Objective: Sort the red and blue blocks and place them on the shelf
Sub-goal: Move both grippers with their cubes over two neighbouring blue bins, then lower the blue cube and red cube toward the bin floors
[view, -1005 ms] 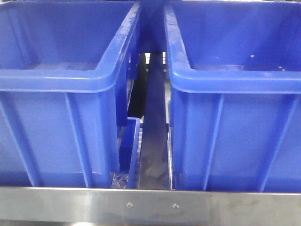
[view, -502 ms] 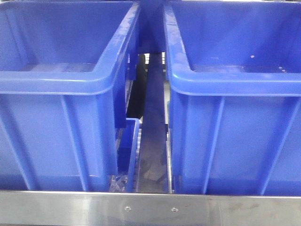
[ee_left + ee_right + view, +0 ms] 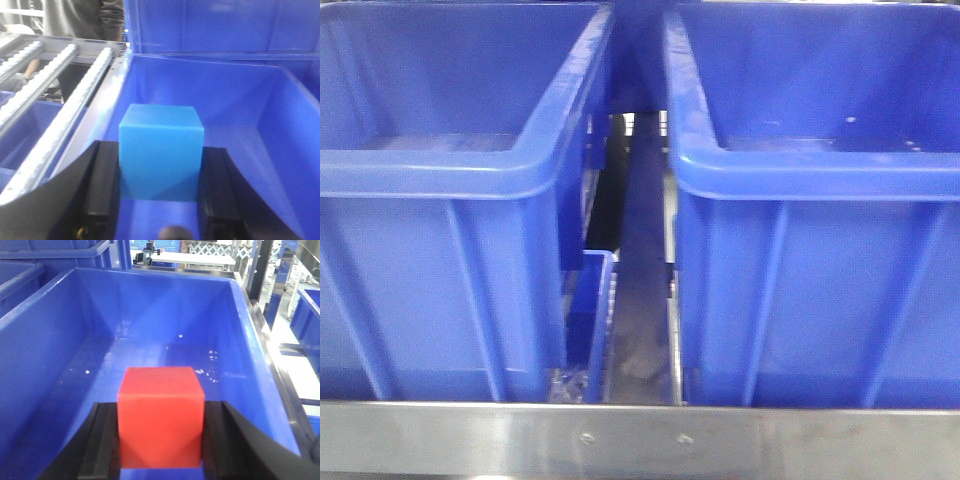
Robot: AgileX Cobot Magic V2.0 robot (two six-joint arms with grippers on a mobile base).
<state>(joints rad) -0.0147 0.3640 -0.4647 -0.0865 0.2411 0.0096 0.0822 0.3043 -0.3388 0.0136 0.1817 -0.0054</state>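
- The shelf's front rail (image 3: 640, 440) is brushed silver-grey steel, with faint brownish smudges toward one end.
- Behind the rail, the left bin (image 3: 440, 180) and the right bin (image 3: 820, 175) are plain saturated blue, with paler glossy sheen along their rims.
- A smaller bin (image 3: 592, 300), in the gap behind the rail, is the same blue.
- The roller tracks (image 3: 65, 100) are white on grey metal.
- The blue block (image 3: 161, 152) is plain, a lighter, turquoise-leaning blue than the bin around it.
- The red block (image 3: 161, 417) is plain bright orange-red.
- The left gripper (image 3: 160, 190) and the right gripper (image 3: 160, 440) are matte black.
- White specks (image 3: 210, 360) dot the blue bin floor beyond the red block.
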